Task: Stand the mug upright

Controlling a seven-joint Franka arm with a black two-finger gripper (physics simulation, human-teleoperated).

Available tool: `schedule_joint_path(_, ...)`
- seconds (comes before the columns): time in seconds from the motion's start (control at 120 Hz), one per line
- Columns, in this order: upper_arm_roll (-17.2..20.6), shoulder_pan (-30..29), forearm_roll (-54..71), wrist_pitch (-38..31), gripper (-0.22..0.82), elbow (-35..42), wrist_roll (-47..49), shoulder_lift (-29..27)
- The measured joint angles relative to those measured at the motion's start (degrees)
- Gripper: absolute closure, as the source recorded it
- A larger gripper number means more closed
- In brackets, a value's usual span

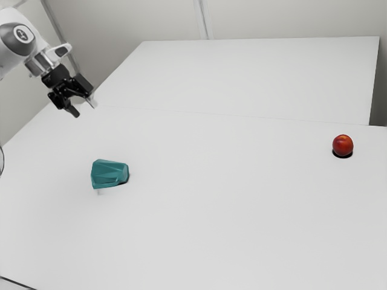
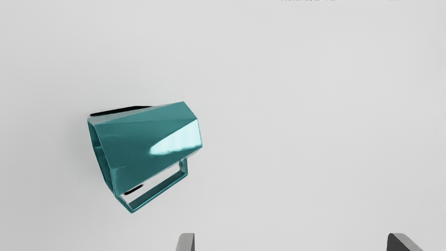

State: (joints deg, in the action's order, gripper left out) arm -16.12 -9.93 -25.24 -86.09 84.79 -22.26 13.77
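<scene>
- Exterior view: teal mug (image 1: pixel 109 174) tipped on its side on a white table (image 1: pixel 242 211), wide end toward the exterior view's left, narrower base toward the exterior view's right
- In the wrist view, glossy flat facets along the mug's body, a pale highlight (image 2: pixel 177 139) near the base, a many-sided open mouth (image 2: pixel 101 157), an angular handle (image 2: pixel 159 191) on the side toward the fingertips, a black sliver of shadow (image 2: pixel 120 111) along the opposite side
- Round fruit (image 1: pixel 343 145), smooth and red with darker mottling, resting over a small black shadow toward the exterior view's right, well apart from the mug
- Smooth matte tabletop, crossed by a faint seam (image 1: pixel 233 116), backed by a pale plain wall (image 1: pixel 290 18) with an upright strip (image 1: pixel 204 18)
- White arm (image 1: pixel 18 39) at the exterior view's upper left, black gripper (image 1: pixel 84 108) poised above the table, apart from the mug
- Fingers (image 2: pixel 185 243) spread wide in the wrist view, with bare space between; mug beyond the tips, off toward one finger's side
- Broad stretch of white surface between mug and fruit, room around the mug on every side, far table edge well behind
</scene>
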Motion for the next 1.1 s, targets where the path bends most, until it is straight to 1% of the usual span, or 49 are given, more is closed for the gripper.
schedule_joint_path(0.083,-1.2,-1.6,-3.7,0.3,0.00,1.9,-3.0,2.1)
schedule_joint_path(0.233,-1.5,-5.1,-9.4,0.3,0.00,4.1,-7.5,7.1)
schedule_joint_path(0.317,-1.7,-6.1,-11.8,-1.2,0.00,8.3,-9.7,7.4)
schedule_joint_path(0.425,-1.7,-7.7,-14.2,-3.0,0.00,11.3,-12.7,7.7)
schedule_joint_path(0.492,-1.7,-8.5,-15.2,-4.3,0.00,12.0,-14.5,8.4)
schedule_joint_path(0.683,-1.6,-9.4,-19.8,-6.6,0.00,13.0,-19.2,12.7)
schedule_joint_path(0.867,-1.2,-9.6,-24.0,-7.4,0.00,16.8,-22.5,13.1)
schedule_joint_path(1.0,-0.2,-9.5,-27.7,-7.4,0.00,18.8,-24.4,13.0)
schedule_joint_path(1.033,-0.1,-9.6,-28.2,-7.4,0.04,18.9,-24.8,13.0)
schedule_joint_path(1.1,0.1,-9.6,-28.9,-7.3,0.21,18.7,-25.7,12.8)
